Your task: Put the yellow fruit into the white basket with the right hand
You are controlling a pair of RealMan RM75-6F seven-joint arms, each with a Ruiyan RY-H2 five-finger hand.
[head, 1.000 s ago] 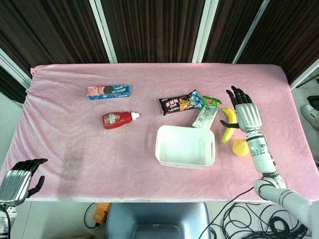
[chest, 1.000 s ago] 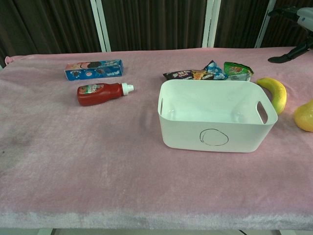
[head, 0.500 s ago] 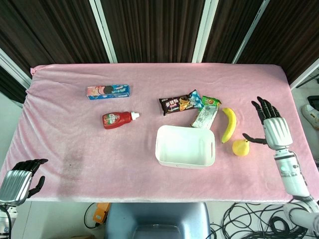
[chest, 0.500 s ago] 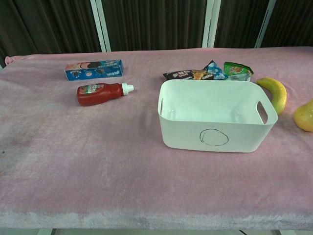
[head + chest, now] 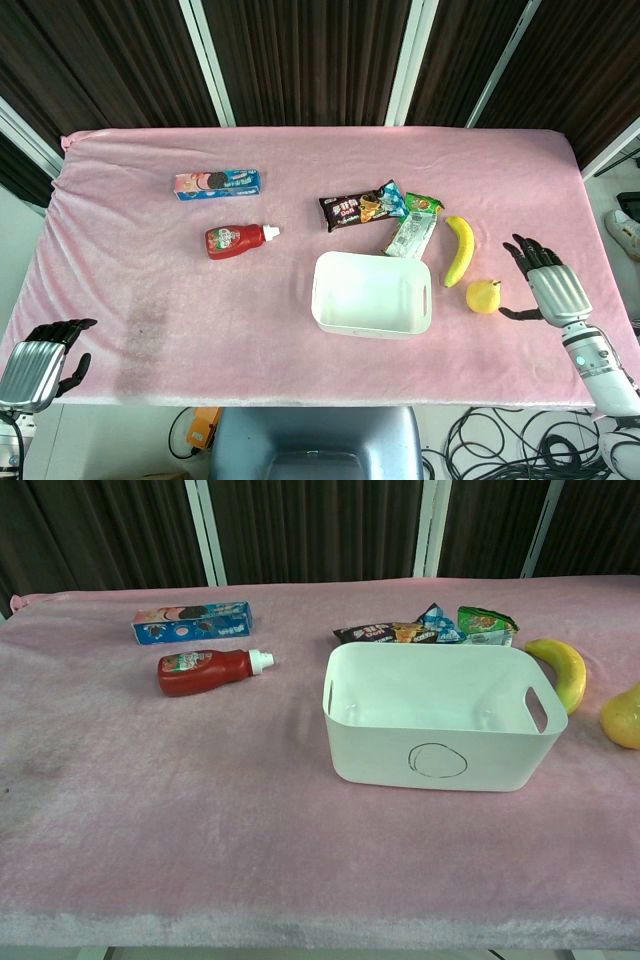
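Note:
A round yellow fruit lies on the pink cloth just right of the white basket; the chest view shows this fruit cut off at the right edge beside the basket. A banana lies behind it, also seen as the banana in the chest view. My right hand hovers open to the right of the round fruit, thumb pointing toward it, not touching. My left hand stays off the table's front left corner, fingers curled, holding nothing.
Snack packets lie behind the basket. A red ketchup bottle and a blue cookie box lie on the left half of the pink table. The table's right edge runs close to my right hand.
My right hand has moved from above the banana toward the front right, down beside the round fruit, and out of the chest view. The left hand has not moved.

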